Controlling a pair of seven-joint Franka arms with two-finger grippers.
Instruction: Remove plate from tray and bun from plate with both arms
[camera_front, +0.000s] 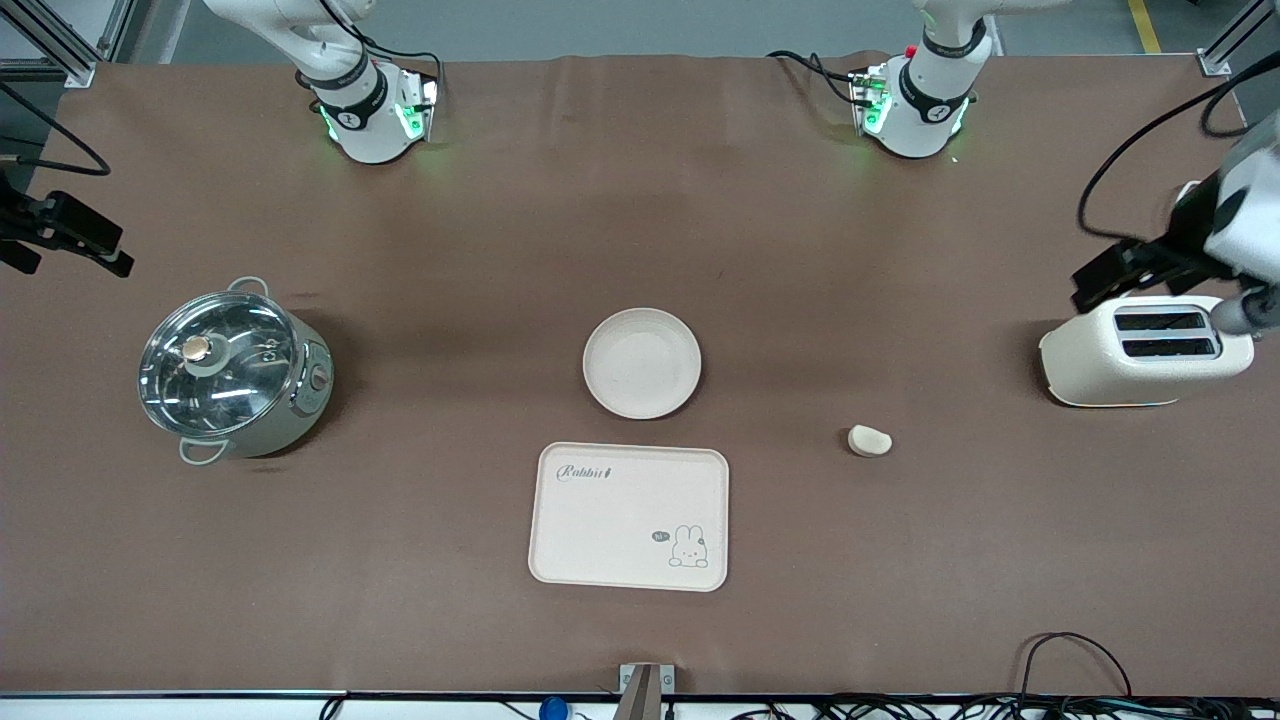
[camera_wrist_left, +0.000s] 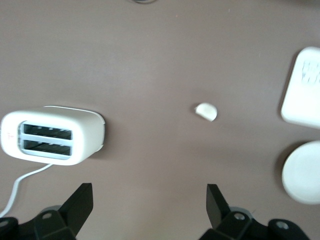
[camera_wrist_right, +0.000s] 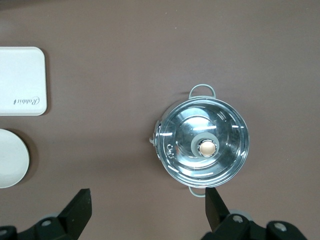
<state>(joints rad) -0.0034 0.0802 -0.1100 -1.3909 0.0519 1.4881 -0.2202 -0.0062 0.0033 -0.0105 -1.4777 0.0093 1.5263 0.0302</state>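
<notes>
Both removals appear complete. Landmark: the cream-beige rectangular tray (camera_front: 628, 516), bare on the brown surface (camera_front: 420, 560). Right hand (camera_wrist_right: 148, 210), fingers spread and empty, hangs over the steel lidded pot (camera_front: 232, 372), well apart from the tray. The round cream plate (camera_front: 642, 362) sits just beside the tray; the pale oval bun (camera_front: 869, 440) lies toward the left arm's end. Left hand (camera_wrist_left: 150, 204), spread and empty, hangs near the white toaster (camera_front: 1146, 352). Next move: none but parking both arms.
</notes>
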